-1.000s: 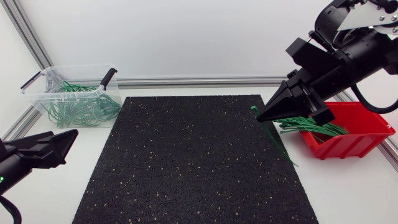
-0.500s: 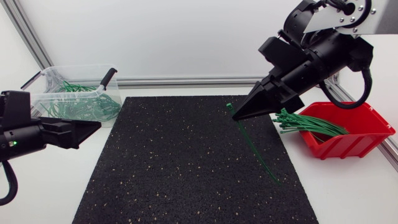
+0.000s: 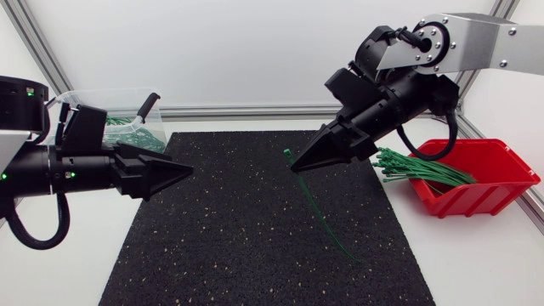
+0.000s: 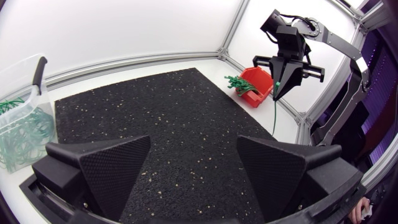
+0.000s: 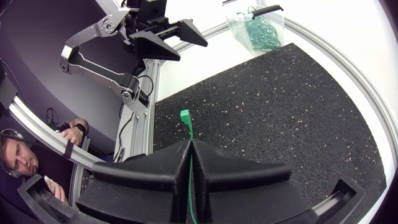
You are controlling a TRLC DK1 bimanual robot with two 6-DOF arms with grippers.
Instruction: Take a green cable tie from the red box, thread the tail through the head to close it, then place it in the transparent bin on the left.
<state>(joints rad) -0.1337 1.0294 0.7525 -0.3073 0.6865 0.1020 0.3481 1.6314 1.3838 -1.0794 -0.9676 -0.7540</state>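
- Right gripper (image 3: 297,166): matte wedge fingers pressed together on one green cable tie (image 3: 321,214). The stretch of tie inside the pinch is hidden.
- The tie's small square head pokes out just past the fingertips. The thin ribbon tail slants down over the black speckled mat (image 3: 238,255); its end is too fine to tell whether it touches.
- Left gripper (image 4: 194,139): finely textured fingers spread wide with nothing between them, over the mat's left side.
- Transparent bin (image 3: 155,132): half hidden behind the left arm, with tangled green loops (image 3: 127,134) inside.
- Red box (image 3: 493,191): glossy plastic, beside the mat's right edge, its far-left corner behind the right arm. A bundle of straight ties (image 3: 425,170) juts over its rim.
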